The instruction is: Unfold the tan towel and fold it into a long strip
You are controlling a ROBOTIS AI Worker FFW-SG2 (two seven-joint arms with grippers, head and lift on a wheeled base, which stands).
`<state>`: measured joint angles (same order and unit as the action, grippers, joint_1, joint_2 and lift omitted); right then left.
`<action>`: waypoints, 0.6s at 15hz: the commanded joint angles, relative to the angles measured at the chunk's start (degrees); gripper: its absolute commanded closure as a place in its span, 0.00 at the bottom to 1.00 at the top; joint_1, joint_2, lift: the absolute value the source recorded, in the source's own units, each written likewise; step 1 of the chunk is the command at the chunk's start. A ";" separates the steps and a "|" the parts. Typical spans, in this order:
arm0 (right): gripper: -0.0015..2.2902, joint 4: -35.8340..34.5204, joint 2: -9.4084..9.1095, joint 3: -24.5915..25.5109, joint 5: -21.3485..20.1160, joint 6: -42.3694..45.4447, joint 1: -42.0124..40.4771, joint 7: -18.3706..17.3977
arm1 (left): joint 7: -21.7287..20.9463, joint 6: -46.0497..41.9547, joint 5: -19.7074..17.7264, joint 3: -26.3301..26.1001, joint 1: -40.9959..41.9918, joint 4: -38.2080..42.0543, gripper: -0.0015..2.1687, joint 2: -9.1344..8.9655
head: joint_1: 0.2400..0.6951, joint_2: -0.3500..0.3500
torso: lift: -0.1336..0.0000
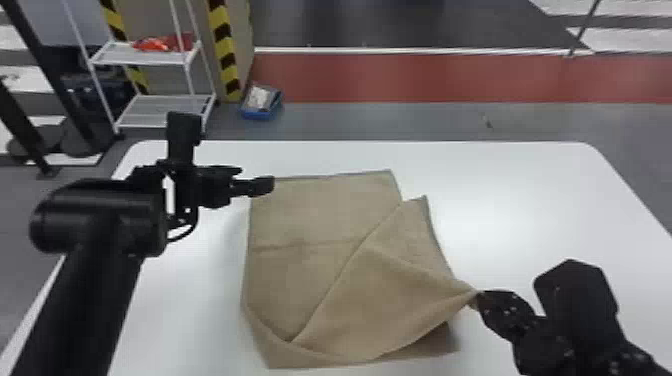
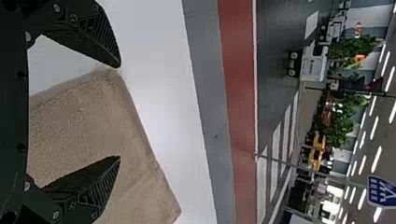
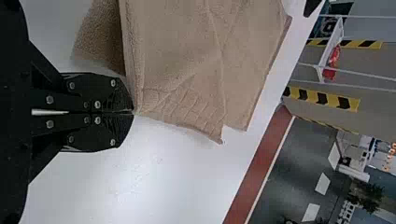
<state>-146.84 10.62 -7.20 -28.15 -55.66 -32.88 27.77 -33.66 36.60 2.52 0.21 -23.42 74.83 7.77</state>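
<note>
The tan towel lies on the white table, with a flap folded diagonally over its right part and pulled up to the right. At that flap's raised edge my right gripper is shut on the cloth; in the right wrist view, the right gripper pinches the edge of the towel. My left gripper is over the towel's far left corner. In the left wrist view, the left gripper stands open, its fingers apart above the towel, near a corner.
The white table extends around the towel, its far edge beyond it. On the floor past the table stand a white shelf rack and a blue box. My left forearm crosses the table's left side.
</note>
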 commanded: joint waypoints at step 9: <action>0.52 -0.03 0.10 0.08 0.90 0.15 0.01 0.00 | 5.62 -9.22 9.96 -6.62 -3.13 -12.25 0.20 -0.47 | 1.00 0.50 | 0.08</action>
<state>-146.87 10.72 -7.12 -27.25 -55.51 -32.88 27.80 -27.85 27.39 12.29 -6.27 -26.25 63.59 7.26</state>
